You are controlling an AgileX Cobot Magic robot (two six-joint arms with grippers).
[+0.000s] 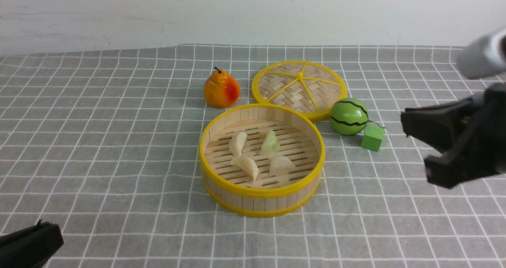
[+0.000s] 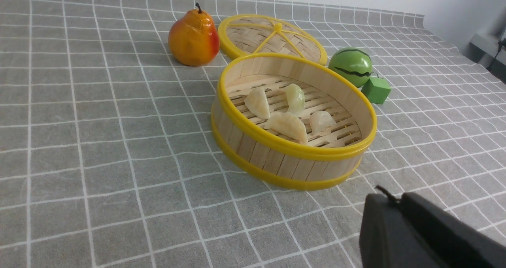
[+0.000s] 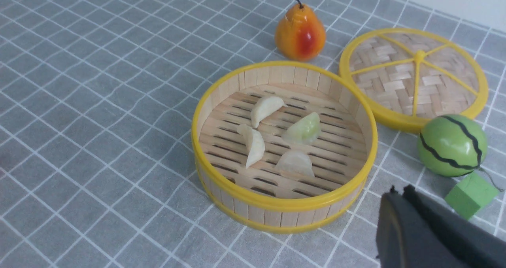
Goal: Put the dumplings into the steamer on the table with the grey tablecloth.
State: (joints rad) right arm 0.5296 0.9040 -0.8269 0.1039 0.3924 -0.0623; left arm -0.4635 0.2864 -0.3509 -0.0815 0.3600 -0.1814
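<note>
Four shiny pleated cream dumplings [image 1: 247, 166] lie on the slat floor of the round yellow-rimmed bamboo steamer [image 1: 253, 203]. The black left gripper [image 2: 389, 202] and right gripper [image 3: 399, 197] are pinched closed, holding nothing.

The steamer [image 1: 261, 202] stands mid-worktop [image 1: 99, 161], left of the right claw [image 3: 397, 199] and ahead and to the right of the left claw [image 2: 389, 199]. Four dumplings [image 1: 246, 166] lie in it. Just behind it, farther from both claws, lies the lid [image 1: 299, 86], with the pear [image 1: 221, 90] to its left. The melon [image 1: 349, 116] and the block [image 1: 372, 137] sit side by side, between lid and right claw
</note>
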